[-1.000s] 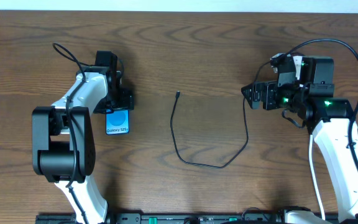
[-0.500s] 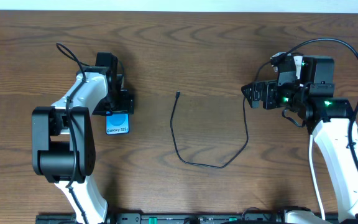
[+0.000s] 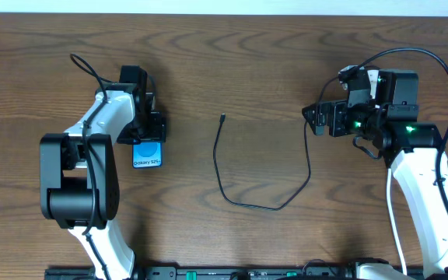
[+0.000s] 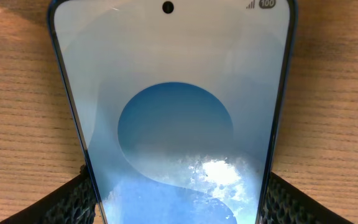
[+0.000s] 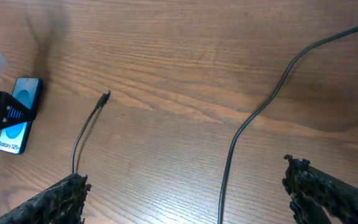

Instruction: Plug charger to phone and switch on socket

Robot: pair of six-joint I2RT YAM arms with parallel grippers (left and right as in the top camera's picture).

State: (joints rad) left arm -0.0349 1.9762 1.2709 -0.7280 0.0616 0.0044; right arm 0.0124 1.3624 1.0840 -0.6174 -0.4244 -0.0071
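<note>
The phone (image 3: 148,154) lies flat on the wood with its blue screen up, and it fills the left wrist view (image 4: 173,112). My left gripper (image 3: 148,134) straddles its far end, with both fingers against the long edges. The charger (image 3: 251,206) is a thin black cable looping across the table's middle, its plug tip (image 3: 222,117) lying free. The other end runs up to my right gripper (image 3: 313,120). That gripper (image 5: 188,199) stands open above the table, and the cable (image 5: 229,168) lies below its fingers untouched. The plug tip (image 5: 105,96) and phone (image 5: 17,118) show far left there. The socket is out of view.
Dark wooden table (image 3: 232,62) all round. The table's far edge meets a pale wall at the top of the overhead view. The arm bases and a black rail (image 3: 232,272) sit along the near edge.
The left arm has shifted very slightly over the phone. The phone, the cable and the right arm have stayed in place.
</note>
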